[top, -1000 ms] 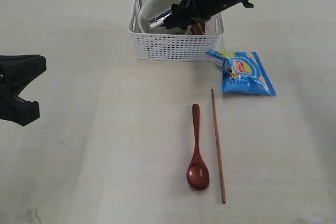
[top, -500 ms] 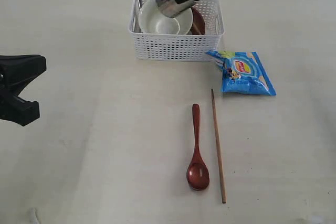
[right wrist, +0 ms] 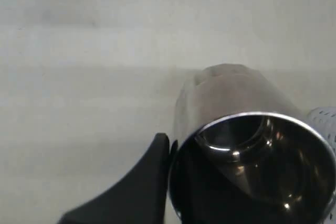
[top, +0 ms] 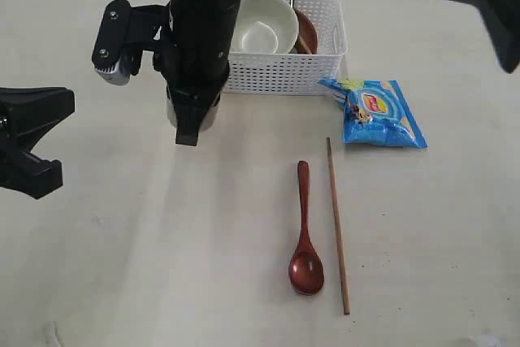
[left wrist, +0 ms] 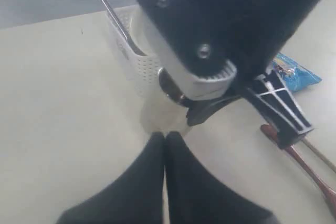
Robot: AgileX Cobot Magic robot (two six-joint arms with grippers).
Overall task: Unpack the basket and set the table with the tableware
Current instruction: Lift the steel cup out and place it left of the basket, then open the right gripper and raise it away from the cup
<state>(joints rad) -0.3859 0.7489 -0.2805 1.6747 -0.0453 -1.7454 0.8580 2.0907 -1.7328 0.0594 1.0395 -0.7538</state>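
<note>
We note: spoon (top: 306, 237) and one chopstick (top: 337, 225) laid on tabletop (top: 122, 266), lower centre; right claw (right wrist: 170, 156) pinches cup (right wrist: 231, 93) rim, left of basket (top: 280, 71) at upper centre; bowl (top: 262, 26), plate (top: 307, 32) inside, not yet unpacked; left claw (left wrist: 165, 145) pressed together, left edge.

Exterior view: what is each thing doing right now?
steel cup, gripped at its rim by the right tool, beside the basket
left tool, shut, empty
bowl, inside the basket
brown plate, on edge inside the basket
wooden spoon, flat on the table
chopstick, flat beside the spoon
chip bag, flat on the table
</note>
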